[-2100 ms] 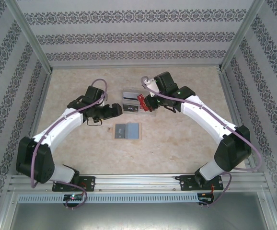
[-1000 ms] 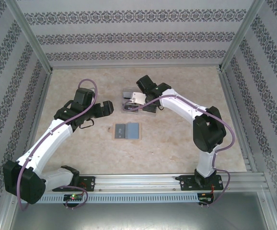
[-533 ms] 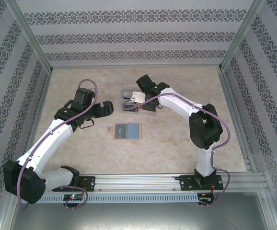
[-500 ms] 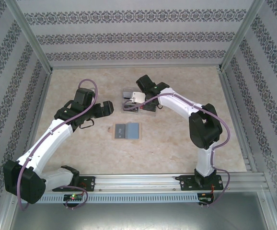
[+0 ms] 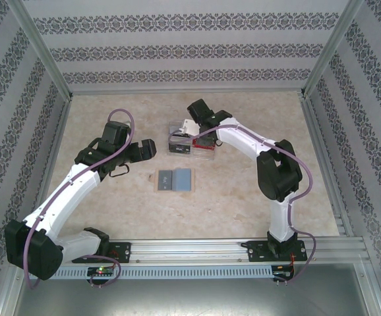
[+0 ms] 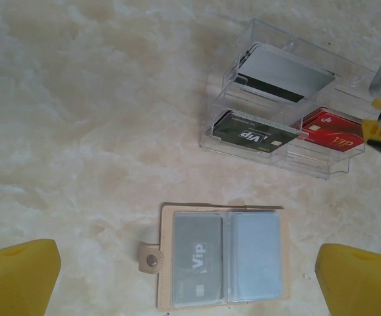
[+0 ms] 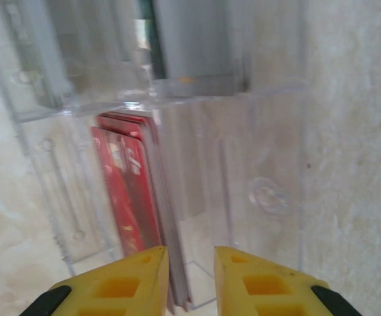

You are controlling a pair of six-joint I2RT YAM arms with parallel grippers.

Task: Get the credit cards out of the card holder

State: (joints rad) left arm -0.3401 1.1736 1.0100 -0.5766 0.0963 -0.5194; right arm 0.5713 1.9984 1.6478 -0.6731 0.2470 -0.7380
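Standing slightly parted, the right gripper clamps nothing. The red card stands loose by its pads in the clear tray, beside a black card and a silver card. At lower centre, the card holder lies open with a grey card in its left pocket, probably the last one to pull. The left gripper hangs wide open above it, empty.

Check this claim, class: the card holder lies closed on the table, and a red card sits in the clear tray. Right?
The left wrist view shows the card holder lying open, not closed. It is on the table, and a red card does sit in the clear tray.
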